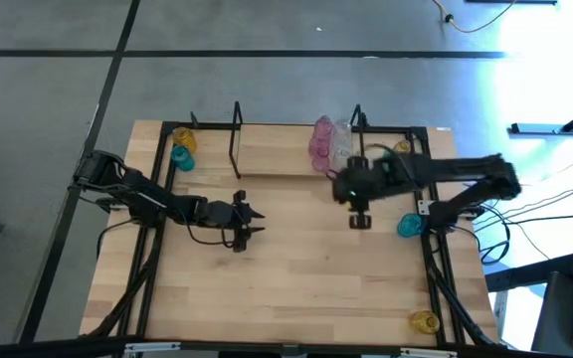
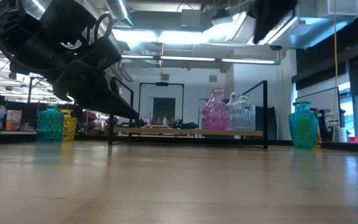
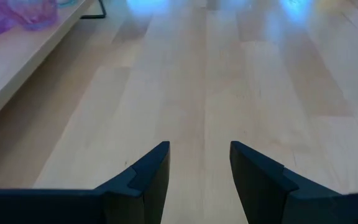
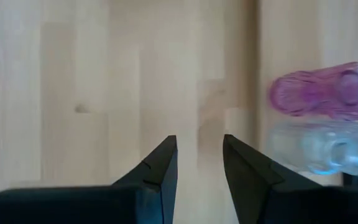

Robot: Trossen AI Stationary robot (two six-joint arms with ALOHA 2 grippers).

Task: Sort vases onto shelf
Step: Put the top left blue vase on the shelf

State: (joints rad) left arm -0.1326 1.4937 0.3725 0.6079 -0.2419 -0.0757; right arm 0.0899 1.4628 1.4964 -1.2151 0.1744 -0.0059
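The shelf (image 1: 286,154) stands along the table's far side, a light board with black wire ends. A pink vase (image 1: 320,139) and a clear vase (image 1: 341,149) stand on its right end, also seen as the pink vase (image 4: 322,90) and clear vase (image 4: 322,146). Off the shelf stand a teal vase (image 1: 181,156) and a yellow vase (image 1: 184,137) at far left, a teal vase (image 1: 409,226) at right and a yellow vase (image 1: 424,321) at near right. My left gripper (image 1: 252,221) hangs open and empty over mid-table. My right gripper (image 1: 359,221) is open and empty, just in front of the shelf's right end.
The black frame rails of the tabletop (image 1: 157,199) run along both sides. Another yellow vase (image 1: 401,147) shows behind my right arm near the far right. Bare wood (image 1: 296,288) fills the table's near half. In the low view the left arm (image 2: 73,56) hangs large at left.
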